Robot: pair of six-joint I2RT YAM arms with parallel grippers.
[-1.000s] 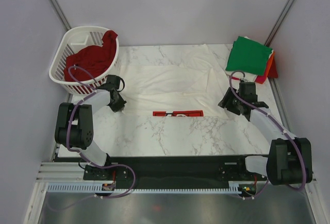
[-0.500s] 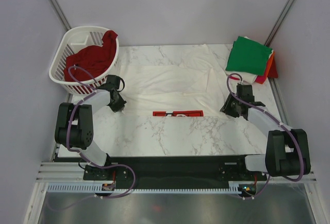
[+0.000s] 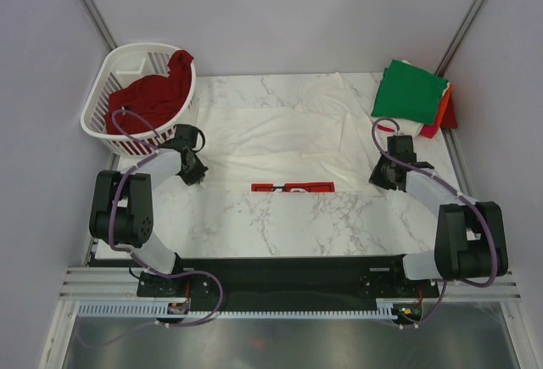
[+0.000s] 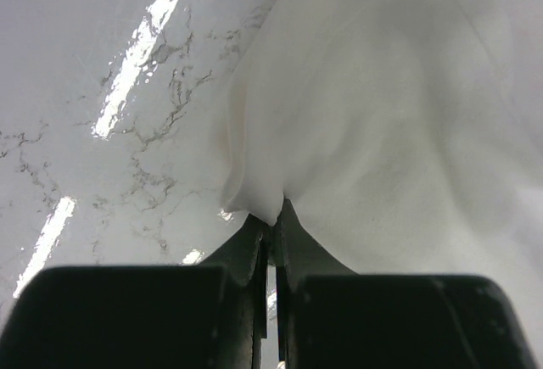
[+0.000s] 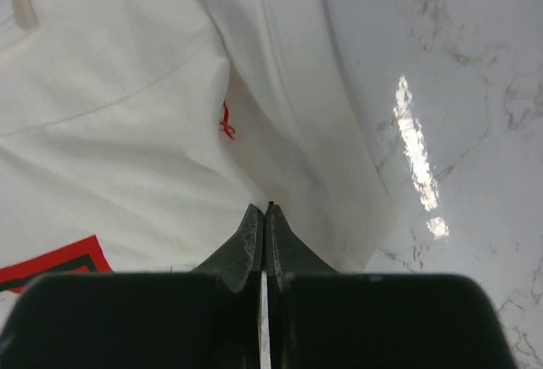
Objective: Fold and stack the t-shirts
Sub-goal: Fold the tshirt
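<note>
Limp white red-print t-shirt, taken at its edges.
My left end effector pinches bunched cloth; my right end effector is pressed together on it. Light, floppy cotton.

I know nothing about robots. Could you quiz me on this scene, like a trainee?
1. True or false: the basket is empty.
2. The left end effector pinches: A a cup, B the white shirt, C the basket.
3. Fill in: the shirt topping the pile at the far right is ____.
Key: 1 false, a dark red shirt lies in it; 2 B; 3 green.
</note>
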